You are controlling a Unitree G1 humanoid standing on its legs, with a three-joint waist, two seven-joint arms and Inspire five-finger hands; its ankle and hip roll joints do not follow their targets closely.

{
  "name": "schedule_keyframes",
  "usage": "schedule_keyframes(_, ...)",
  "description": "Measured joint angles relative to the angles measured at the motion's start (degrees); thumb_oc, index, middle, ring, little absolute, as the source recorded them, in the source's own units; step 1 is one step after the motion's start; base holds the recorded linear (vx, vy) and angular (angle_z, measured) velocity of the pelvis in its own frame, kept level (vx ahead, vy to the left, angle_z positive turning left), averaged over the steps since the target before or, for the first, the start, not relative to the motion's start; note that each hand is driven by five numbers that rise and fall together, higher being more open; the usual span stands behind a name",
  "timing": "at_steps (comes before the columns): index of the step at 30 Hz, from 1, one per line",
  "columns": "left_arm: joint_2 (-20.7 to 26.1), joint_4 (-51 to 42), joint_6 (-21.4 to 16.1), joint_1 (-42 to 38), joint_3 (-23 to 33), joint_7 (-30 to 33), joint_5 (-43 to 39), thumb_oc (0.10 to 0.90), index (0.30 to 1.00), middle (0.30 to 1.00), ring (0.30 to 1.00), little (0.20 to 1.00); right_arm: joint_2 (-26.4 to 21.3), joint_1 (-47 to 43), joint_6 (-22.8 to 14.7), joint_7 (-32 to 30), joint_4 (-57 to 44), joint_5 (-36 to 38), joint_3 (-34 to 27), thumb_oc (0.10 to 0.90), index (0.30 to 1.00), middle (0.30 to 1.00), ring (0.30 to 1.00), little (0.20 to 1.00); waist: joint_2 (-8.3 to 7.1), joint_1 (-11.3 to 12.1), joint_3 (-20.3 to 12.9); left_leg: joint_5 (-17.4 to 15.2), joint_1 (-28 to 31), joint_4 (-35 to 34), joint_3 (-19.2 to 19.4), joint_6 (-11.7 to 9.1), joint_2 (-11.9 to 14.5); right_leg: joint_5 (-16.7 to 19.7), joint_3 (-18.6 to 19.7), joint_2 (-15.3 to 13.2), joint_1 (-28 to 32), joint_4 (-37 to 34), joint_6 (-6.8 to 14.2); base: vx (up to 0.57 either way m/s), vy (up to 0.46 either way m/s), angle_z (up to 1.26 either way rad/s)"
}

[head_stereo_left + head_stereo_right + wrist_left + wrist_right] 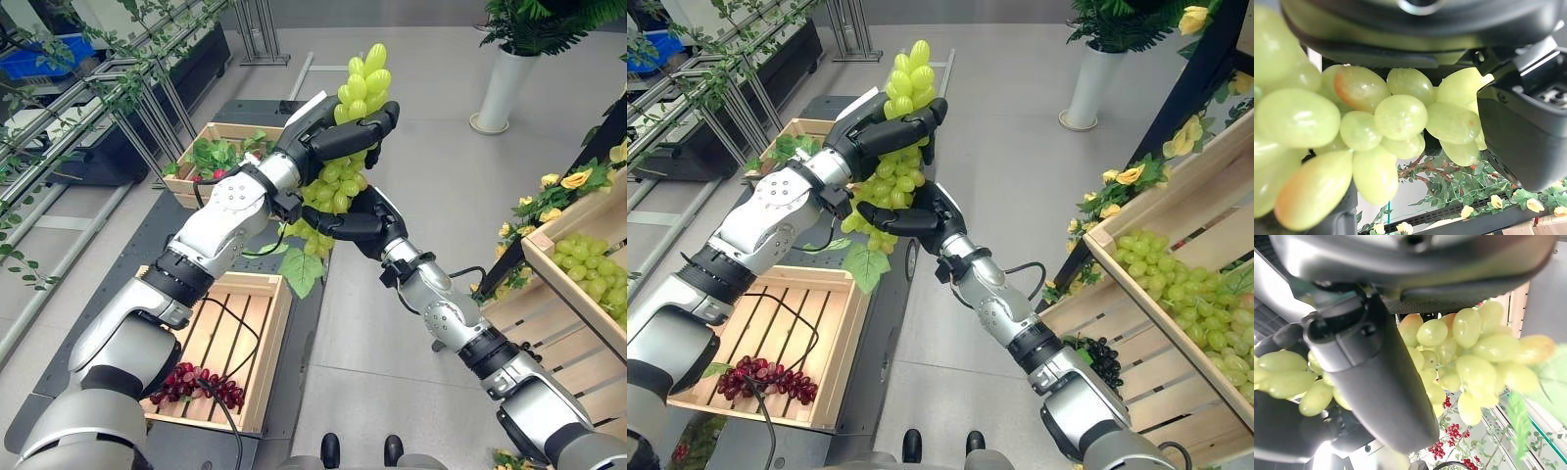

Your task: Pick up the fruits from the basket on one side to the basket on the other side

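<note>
A long bunch of green grapes (362, 83) with a leaf (301, 271) hangs in the air over the floor between the crates, and both hands are on it. My left hand (333, 132) is curled round its upper middle; the grapes (1400, 115) press against its palm. Just beneath, my right hand (358, 220) is starting to close round the lower part, with the grapes (1469, 357) beside its thumb. At the lower left lies a wooden crate (279, 338) holding red grapes (201, 384). On the right stands a sloped wooden crate (573, 299) with more green grapes (588, 269).
Another crate (211, 132) with leaves and red fruit sits behind the left arm. Dark grapes (1102, 357) lie on the lower right shelf among yellow flowers (573, 179). A white vase (502, 88) with a plant stands at the back right. Metal racks line the far left.
</note>
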Motion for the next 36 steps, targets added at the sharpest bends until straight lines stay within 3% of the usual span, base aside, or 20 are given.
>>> schedule_keyframes(7,0.00,-0.01,-0.26,0.01,0.00,0.01,0.00,0.400,0.300,0.300,0.300,0.300,0.31,0.00,0.98,0.61,0.49,0.19,0.14,0.400,0.300,0.300,0.300,0.300,-1.45,0.13,-0.82,0.00,-0.01,0.00,-0.02,0.00,-0.01,0.00,0.01,-0.02,-0.01,0.00,0.00,0.00,0.000,0.00)
schedule_keyframes(16,0.05,0.10,-0.26,0.01,0.00,0.01,0.01,0.400,0.300,0.300,0.300,0.300,0.57,0.00,0.97,2.28,1.01,0.36,0.13,0.400,0.300,0.300,0.300,0.300,-1.79,0.06,-1.10,0.00,0.01,0.00,0.02,0.00,-0.01,0.01,0.09,-0.01,-0.01,0.00,0.02,0.00,0.000,0.00)
schedule_keyframes(17,0.08,0.17,-0.26,0.04,0.04,0.01,0.01,0.458,0.387,0.387,0.387,0.387,0.23,0.04,0.96,2.39,1.05,0.30,0.12,0.400,0.300,0.300,0.300,0.300,-1.79,-0.07,-1.10,0.00,0.02,0.00,0.07,0.00,-0.01,0.01,0.13,0.00,-0.03,0.00,0.02,0.00,0.000,0.00)
schedule_keyframes(18,0.08,0.42,-0.26,0.04,0.09,0.09,0.05,0.458,0.387,0.387,0.387,0.387,0.11,0.04,0.96,2.40,1.10,0.07,0.12,0.400,0.300,0.300,0.300,0.300,-1.79,-0.05,-1.10,0.00,0.01,0.00,0.08,0.00,-0.02,0.01,0.15,0.00,-0.04,0.00,0.02,0.00,0.000,0.00)
schedule_keyframes(20,0.08,0.98,-0.26,0.04,0.15,0.27,0.05,0.800,0.900,0.900,0.900,0.900,-0.08,0.04,0.95,2.41,1.21,-0.10,0.12,0.400,0.300,0.300,0.300,0.300,-1.79,-0.07,-1.10,0.00,0.01,0.00,0.10,0.00,-0.02,0.01,0.16,0.00,-0.05,0.00,0.02,0.00,0.000,0.00)
schedule_keyframes(27,0.11,7.12,-0.26,2.52,5.99,2.13,0.32,0.800,0.900,0.900,0.900,0.900,-0.87,2.30,0.65,4.36,2.03,-0.21,-0.77,0.400,0.300,0.300,0.300,0.300,-1.74,-1.34,-1.13,0.00,0.04,-0.01,0.27,0.00,0.01,0.01,0.29,0.00,-0.08,0.00,0.02,0.00,0.000,0.00)
schedule_keyframes(36,0.25,15.40,-0.27,10.10,13.78,5.08,1.94,0.800,0.900,0.900,0.900,0.900,-3.64,9.63,-0.44,4.83,2.29,-0.24,-7.05,0.400,0.300,0.300,0.300,0.300,-1.74,-1.57,-1.13,-0.01,0.07,-0.03,1.66,0.00,0.04,0.26,1.44,0.02,-0.50,-0.01,0.09,0.01,0.014,-0.06)
